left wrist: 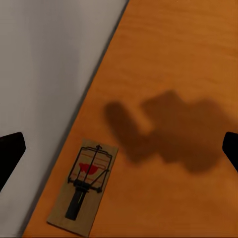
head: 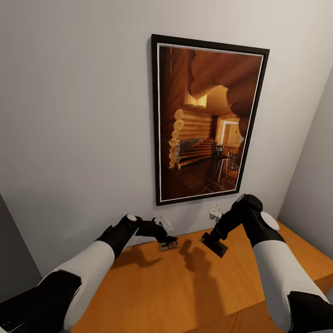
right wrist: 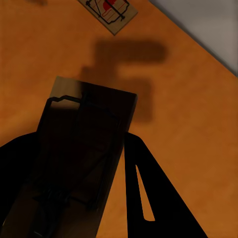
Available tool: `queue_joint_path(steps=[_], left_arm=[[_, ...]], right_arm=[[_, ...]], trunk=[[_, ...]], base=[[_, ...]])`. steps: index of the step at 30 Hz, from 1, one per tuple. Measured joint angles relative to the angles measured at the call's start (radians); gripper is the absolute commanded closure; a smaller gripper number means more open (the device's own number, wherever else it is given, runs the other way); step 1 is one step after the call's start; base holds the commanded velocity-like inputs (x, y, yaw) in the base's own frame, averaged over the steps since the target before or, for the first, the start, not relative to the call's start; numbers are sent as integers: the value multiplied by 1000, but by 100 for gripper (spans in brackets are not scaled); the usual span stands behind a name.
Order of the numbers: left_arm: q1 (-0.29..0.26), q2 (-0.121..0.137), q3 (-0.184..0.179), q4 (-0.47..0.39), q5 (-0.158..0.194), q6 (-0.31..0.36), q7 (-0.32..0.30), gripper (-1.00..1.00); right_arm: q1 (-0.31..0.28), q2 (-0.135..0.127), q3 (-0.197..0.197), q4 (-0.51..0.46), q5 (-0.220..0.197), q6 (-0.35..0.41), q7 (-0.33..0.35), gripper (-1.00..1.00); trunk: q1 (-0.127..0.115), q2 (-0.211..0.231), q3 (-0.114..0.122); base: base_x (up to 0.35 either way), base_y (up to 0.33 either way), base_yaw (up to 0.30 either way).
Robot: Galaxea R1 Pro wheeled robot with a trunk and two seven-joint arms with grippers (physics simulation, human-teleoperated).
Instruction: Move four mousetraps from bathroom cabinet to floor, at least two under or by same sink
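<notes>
My right end effector (head: 213,244) is clamped on one mousetrap (right wrist: 82,148), held dark and lifted above the cabinet (head: 194,286) top. My left end effector (head: 167,236) hovers with fingers apart over a second trap (left wrist: 84,186), which lies flat on the cabinet just beside the wall (head: 74,115), below a framed picture (head: 208,120).

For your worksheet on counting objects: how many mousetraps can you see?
2: one mousetrap lies on the cabinet by the wall, another is held by the right gripper. Others may be hidden.
</notes>
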Motion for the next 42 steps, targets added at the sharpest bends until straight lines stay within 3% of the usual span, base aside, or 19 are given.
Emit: queue_joint_path(steps=[17, 42], left_arm=[[-44, -15, 12, 118, 0, -43, 15, -100], [-63, -26, 16, 221, -13, -72, 110, -100]], right_arm=[[0, 0, 0, 0, 0, 0, 0, 100], [0, 0, 0, 0, 0, 0, 0, 100]], trunk=[[0, 0, 0], [0, 0, 0]], base=[[0, 0, 0], [0, 0, 0]])
